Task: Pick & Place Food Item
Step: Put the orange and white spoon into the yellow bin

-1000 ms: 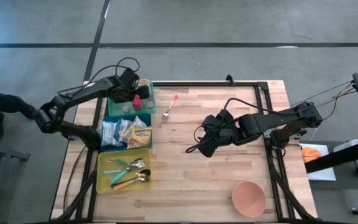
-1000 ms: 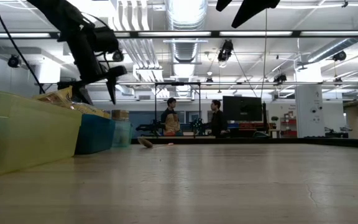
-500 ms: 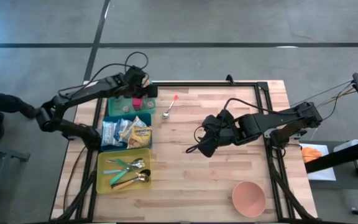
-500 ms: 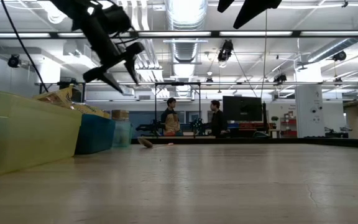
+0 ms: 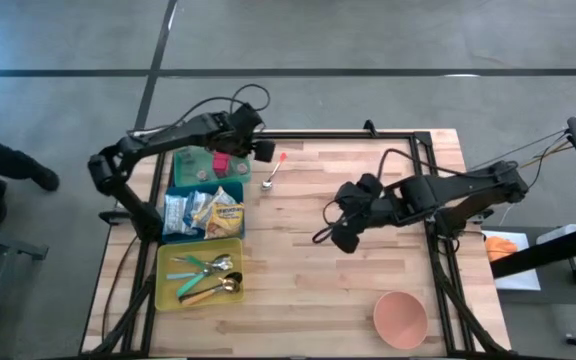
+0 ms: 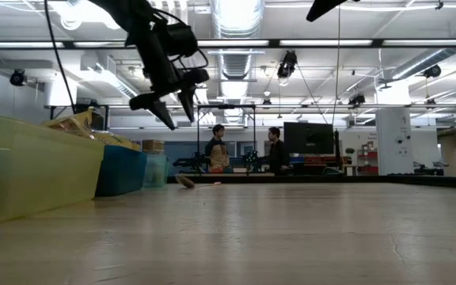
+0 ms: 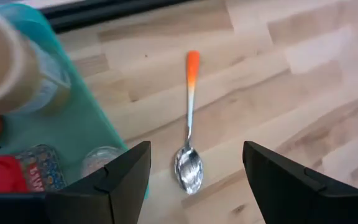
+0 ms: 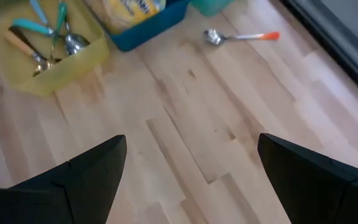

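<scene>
The food items (image 5: 202,211) are bright snack packets, lying in the blue bin (image 5: 178,236) at the table's left edge. The left gripper (image 5: 260,150) has swung rightward from over the teal bin (image 5: 184,178) and now hangs above the orange-tipped spoon (image 5: 273,171), fingers apart and empty. The right gripper (image 5: 344,236) waits mid-table, spread wide.

The middle of the surface (image 5: 298,270) is bare wood. Three bins (image 5: 200,214) line one side. A spoon (image 5: 272,172) lies beside them, and a pink bowl (image 5: 400,317) sits near a corner.
</scene>
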You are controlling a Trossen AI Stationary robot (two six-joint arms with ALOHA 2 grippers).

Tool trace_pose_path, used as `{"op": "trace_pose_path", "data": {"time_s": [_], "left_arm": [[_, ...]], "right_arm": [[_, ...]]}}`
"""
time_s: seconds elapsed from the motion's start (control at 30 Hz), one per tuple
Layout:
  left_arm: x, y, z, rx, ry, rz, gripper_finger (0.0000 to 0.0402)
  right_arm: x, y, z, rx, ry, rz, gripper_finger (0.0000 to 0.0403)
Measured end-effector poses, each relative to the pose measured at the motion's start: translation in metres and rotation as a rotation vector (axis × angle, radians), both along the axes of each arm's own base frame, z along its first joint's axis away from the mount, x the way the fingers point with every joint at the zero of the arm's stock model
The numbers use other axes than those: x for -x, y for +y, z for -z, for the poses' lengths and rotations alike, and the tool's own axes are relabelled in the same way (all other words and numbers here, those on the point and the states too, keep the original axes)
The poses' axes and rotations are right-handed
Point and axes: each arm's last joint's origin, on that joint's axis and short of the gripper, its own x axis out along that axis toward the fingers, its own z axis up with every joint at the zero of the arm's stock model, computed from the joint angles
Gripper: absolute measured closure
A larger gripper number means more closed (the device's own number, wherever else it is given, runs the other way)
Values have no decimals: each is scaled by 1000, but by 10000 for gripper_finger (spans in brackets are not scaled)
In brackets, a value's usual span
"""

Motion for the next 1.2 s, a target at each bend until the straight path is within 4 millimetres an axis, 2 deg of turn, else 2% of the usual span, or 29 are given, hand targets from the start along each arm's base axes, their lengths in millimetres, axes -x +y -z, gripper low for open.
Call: {"op": "trace_pose_path", "data": {"time_s": [0.23, 0.37, 0.53, 0.73, 0.93, 1.03, 1.2], "left_arm": [[-26, 4, 1, 6, 54, 81, 142], [-31, 8, 1, 18, 84, 91, 142], [-29, 7, 2, 0, 121, 93, 142], [-24, 5, 14, 12, 185, 85, 142], [-25, -1, 24, 41, 180, 92, 142], [-37, -13, 29, 56, 165, 144, 142], [-73, -26, 46, 81, 184, 224, 142]], "right_arm": [[25, -9, -14, 70, -69, 34, 44], [44, -15, -14, 54, -98, 63, 44], [63, -20, -5, -1, -162, 101, 44], [63, -18, 7, -76, -327, 17, 44], [64, -17, 13, -113, -392, -16, 44], [64, -18, 13, -119, -395, -11, 44], [65, -18, 8, -122, -407, -12, 44]]}}
